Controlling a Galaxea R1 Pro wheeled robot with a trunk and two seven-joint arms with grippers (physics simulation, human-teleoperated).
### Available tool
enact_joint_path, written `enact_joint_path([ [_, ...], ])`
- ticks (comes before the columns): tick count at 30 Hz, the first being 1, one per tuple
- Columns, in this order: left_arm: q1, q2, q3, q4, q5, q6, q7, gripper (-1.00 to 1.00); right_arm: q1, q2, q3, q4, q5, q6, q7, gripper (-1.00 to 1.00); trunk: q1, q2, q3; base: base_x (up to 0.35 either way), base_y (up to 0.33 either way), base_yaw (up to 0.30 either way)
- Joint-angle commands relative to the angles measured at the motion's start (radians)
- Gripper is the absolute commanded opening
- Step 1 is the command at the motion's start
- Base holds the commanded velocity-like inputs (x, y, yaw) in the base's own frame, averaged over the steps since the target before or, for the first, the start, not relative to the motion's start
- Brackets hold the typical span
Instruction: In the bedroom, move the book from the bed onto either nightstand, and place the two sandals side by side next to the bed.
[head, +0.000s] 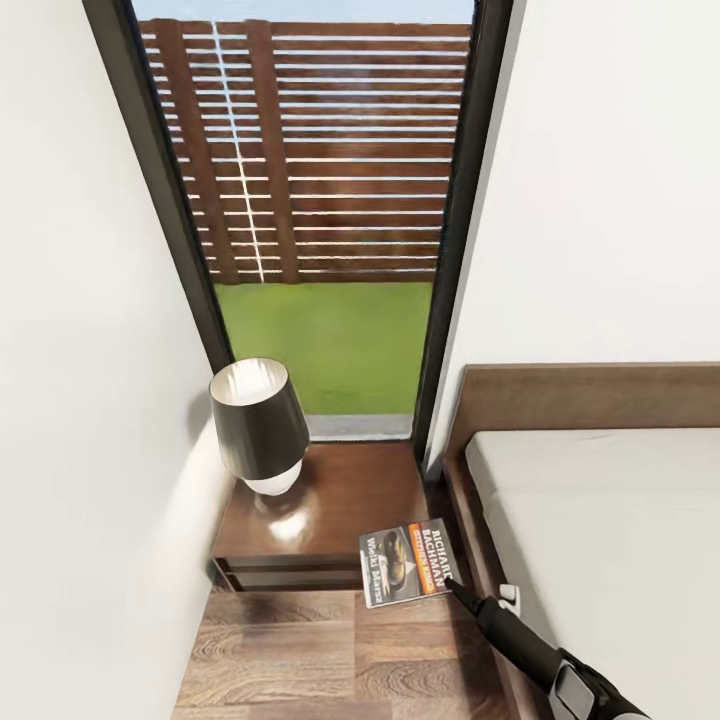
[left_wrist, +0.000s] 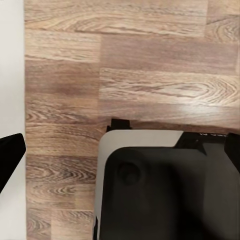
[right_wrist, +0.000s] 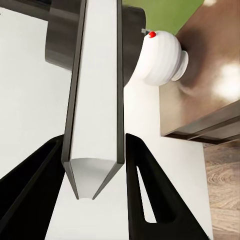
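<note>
Dark glossy wood on the nightstand (head: 340, 500), tucked in the corner between the white wall and the bed (head: 600, 520), right under the tall black-framed window (head: 320, 200). Brown slatted fence and green lawn outside. Lamp (head: 258, 425) with a dark shade and round white base at the back-left of the nightstand top, throwing a bright reflection on the wood.

Book (head: 406, 563) held out over the front-right corner of the nightstand, partly hanging past the front edge above the plank floor (head: 300, 660). Cover up, orange-toned picture and white block lettering readable. Can't tell whether resting on the wood or just above it.

Right gripper (head: 452, 584) coming in from the lower right along the bed's wooden side rail, pinching the book at its near corner. In the right wrist view, jaws narrow and clamped on the book (right_wrist: 95, 100), seen edge-on as a pale page block between dark covers, one black finger (right_wrist: 150, 190) on each side. Same view: lamp's white base (right_wrist: 160, 57) and the nightstand's top and drawer front (right_wrist: 210, 90) just beyond.

Left wrist view: looking down at wood-plank floor (left_wrist: 125, 65), a grey-and-black part of the robot across the lower half, one black fingertip (left_wrist: 10, 155) poking in at each side edge. Both fingers visible, far apart, so the left jaws are wide open.
</note>
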Motion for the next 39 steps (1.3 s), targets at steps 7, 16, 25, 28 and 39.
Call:
enact_joint_path([
  [7, -0.001, -0.010, -0.006, 0.004, 0.011, 0.000, -0.005, 1.00, 0.001, 0.000, 0.001, 0.002, -0.013, 0.009, 0.005, -1.00, 0.000, -0.001, -0.001, 0.100, 0.021, 0.000],
  [16, -0.001, -0.014, -0.006, 0.005, 0.013, -0.001, -0.005, 1.00, 0.006, 0.004, -0.001, 0.001, -0.015, 0.004, 0.004, -1.00, 0.000, -0.001, -0.001, 0.068, 0.014, 0.000],
  [25, -0.001, -0.014, -0.006, 0.005, 0.014, -0.002, -0.002, 1.00, 0.007, 0.006, -0.001, 0.001, -0.015, 0.005, 0.003, -1.00, 0.000, -0.001, -0.001, 0.128, 0.002, 0.000],
  [28, -0.001, -0.015, -0.006, 0.005, 0.015, -0.005, -0.001, 1.00, 0.007, 0.009, -0.001, -0.001, -0.013, 0.004, 0.000, -1.00, 0.000, -0.001, -0.001, 0.071, 0.000, 0.000],
  [39, -0.001, -0.015, -0.006, 0.005, 0.013, -0.006, -0.001, 1.00, 0.007, 0.012, -0.001, 0.000, -0.012, 0.001, -0.027, -1.00, 0.000, -0.001, -0.001, 0.020, 0.000, 0.000],
])
